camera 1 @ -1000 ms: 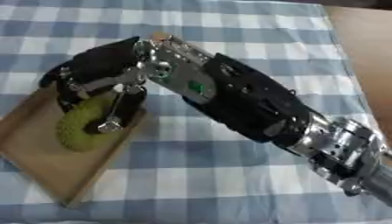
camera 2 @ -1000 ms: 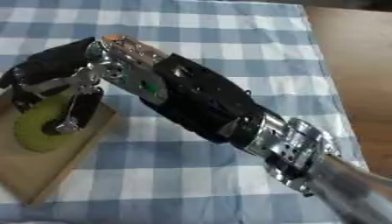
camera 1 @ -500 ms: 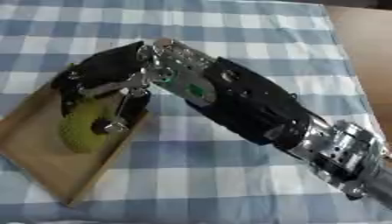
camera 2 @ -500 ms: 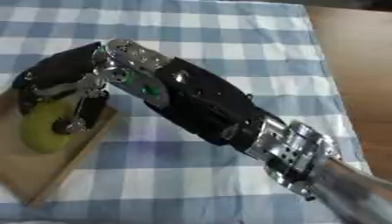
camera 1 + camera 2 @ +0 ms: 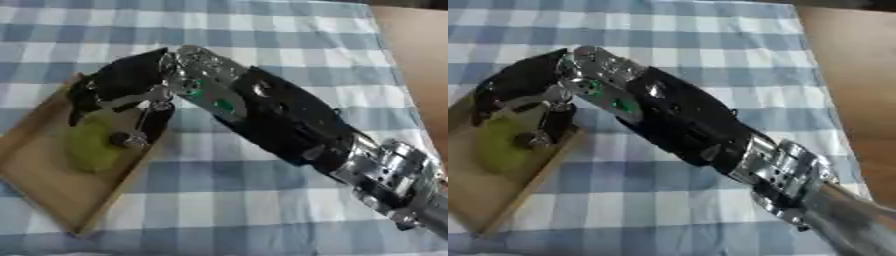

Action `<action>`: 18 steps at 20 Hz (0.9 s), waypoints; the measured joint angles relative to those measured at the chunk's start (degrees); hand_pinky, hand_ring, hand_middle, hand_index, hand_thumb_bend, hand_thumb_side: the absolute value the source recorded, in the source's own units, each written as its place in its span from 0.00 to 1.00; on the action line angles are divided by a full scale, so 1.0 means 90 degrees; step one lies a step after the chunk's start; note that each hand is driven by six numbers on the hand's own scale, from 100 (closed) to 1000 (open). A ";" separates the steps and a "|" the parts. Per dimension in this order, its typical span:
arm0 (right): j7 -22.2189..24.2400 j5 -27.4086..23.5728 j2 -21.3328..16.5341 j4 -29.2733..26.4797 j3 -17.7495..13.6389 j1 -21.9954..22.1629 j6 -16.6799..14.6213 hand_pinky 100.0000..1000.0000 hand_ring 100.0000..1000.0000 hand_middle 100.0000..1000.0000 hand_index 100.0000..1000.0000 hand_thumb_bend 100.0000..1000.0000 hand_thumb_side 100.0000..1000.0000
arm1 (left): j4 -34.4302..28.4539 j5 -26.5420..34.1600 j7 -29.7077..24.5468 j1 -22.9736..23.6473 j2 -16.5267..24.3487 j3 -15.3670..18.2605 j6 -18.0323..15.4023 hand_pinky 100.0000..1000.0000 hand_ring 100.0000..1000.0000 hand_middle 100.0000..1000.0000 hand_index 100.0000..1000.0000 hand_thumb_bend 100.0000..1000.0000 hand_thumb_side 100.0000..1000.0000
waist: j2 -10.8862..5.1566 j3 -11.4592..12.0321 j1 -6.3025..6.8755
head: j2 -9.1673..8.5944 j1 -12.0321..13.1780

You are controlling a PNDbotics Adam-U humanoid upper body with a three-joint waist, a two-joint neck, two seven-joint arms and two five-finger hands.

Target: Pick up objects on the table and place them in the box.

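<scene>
A round yellow-green object (image 5: 87, 147) lies low in the shallow wooden box (image 5: 48, 187) at the left of the table. My right hand (image 5: 127, 82) reaches in from the lower right and hangs over the box's upper end. Its black fingers (image 5: 80, 100) curl over the object's upper left edge, and the thumb (image 5: 131, 138) touches its right edge, but the hand is opening. The hand hides the object's top part. My left hand shows in neither view.
A blue-and-white checked cloth (image 5: 262, 30) covers the table. My right forearm (image 5: 289, 125) crosses it diagonally. A bare brown surface (image 5: 420, 60) lies beyond the cloth's right edge. The box's lower half holds nothing else that I can see.
The hand has opened wider over the yellow-green object, and the object still lies on the bottom of the box.
</scene>
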 measured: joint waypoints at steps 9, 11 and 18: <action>0.0153 -0.0615 -0.0391 -0.0680 -0.0166 -0.0311 0.0338 0.87 1.00 0.78 0.92 0.00 0.12 | 0.0000 0.0000 0.0005 0.0027 0.0000 0.0005 -0.0003 0.58 0.61 0.58 0.77 0.15 0.30 | -0.0079 -0.0093 0.0013 | 0.0008 0.0051; 0.0072 -0.0747 -0.0562 -0.0767 -0.0334 -0.0244 0.0466 0.87 1.00 0.76 0.92 0.00 0.15 | 0.0000 -0.0003 0.0037 0.0081 0.0000 0.0012 -0.0006 0.58 0.61 0.58 0.77 0.14 0.30 | -0.0137 -0.0258 0.0045 | 0.0009 0.0134; -0.0523 -0.1386 -0.1531 -0.1650 -0.1328 0.0348 0.1097 0.86 1.00 0.74 0.90 0.00 0.23 | 0.0000 -0.0067 0.0141 0.0144 0.0000 0.0066 0.0007 0.58 0.61 0.58 0.77 0.14 0.31 | -0.0129 -0.0357 0.0130 | 0.0009 0.0440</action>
